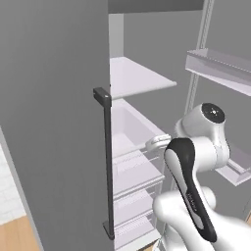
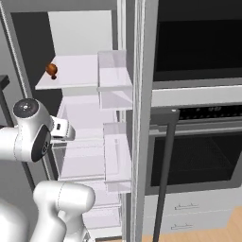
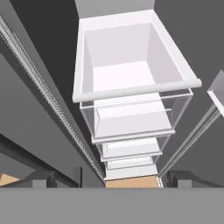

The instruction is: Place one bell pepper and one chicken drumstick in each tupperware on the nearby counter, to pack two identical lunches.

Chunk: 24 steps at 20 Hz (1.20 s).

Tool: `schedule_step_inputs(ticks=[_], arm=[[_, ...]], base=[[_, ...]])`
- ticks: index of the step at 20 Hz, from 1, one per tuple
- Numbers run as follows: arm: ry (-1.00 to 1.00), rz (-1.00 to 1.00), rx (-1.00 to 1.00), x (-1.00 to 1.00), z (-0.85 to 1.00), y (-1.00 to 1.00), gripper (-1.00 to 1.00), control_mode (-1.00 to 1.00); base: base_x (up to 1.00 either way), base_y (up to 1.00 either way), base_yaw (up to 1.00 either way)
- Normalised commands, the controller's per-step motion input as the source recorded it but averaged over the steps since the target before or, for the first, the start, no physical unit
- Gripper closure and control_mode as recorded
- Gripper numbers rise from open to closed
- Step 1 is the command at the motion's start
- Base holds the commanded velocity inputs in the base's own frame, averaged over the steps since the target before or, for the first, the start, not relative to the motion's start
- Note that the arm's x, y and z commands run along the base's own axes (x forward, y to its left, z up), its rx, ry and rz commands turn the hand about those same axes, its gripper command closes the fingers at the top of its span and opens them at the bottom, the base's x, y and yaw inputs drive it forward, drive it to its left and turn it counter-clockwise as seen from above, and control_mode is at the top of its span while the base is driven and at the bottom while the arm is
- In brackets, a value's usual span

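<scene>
An orange-brown chicken drumstick (image 2: 51, 70) lies at the left end of the upper white fridge shelf (image 2: 75, 75). My gripper (image 3: 116, 180) is in front of the open fridge, below that shelf, and looks down into a white drawer bin (image 3: 135, 94) that holds nothing. Its dark fingertips (image 3: 48, 178) stand wide apart with nothing between them, so it is open. The white hand (image 1: 158, 143) is in front of the bin (image 1: 132, 128), and the hand (image 2: 61, 128) sits well under the drumstick. The bell peppers, both tupperware tubs and the counter are out of view.
The grey fridge door (image 1: 54, 122) with its dark vertical handle (image 1: 108, 162) stands close on the left. Clear door bins (image 2: 114, 78) hang on the right side. Clear drawers (image 3: 131, 127) stack below the white bin. A black wall oven (image 2: 198, 156) is to the right.
</scene>
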Motion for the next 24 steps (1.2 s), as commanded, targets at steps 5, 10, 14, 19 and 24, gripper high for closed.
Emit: schedule_step_inputs(ticks=[5, 10, 14, 19, 24], arm=[[0.00, 0.00, 0.00, 0.00, 0.00, 0.00, -1.00, 1.00], [-0.05, 0.00, 0.00, 0.00, 0.18, 0.00, -1.00, -1.00], [-0.33, 0.00, 0.00, -0.05, 1.00, 0.00, -1.00, -1.00], [-0.32, 0.00, 0.00, -0.15, 1.00, -0.03, -1.00, -1.00], [-0.02, 0.01, 0.00, 0.31, 1.00, 0.00, -1.00, -1.00]], base=[[0.24, -0.18, 0.04], [0.05, -0.11, 0.02], [0.00, 0.00, 0.00], [0.00, 0.00, 0.00], [0.00, 0.00, 0.00]])
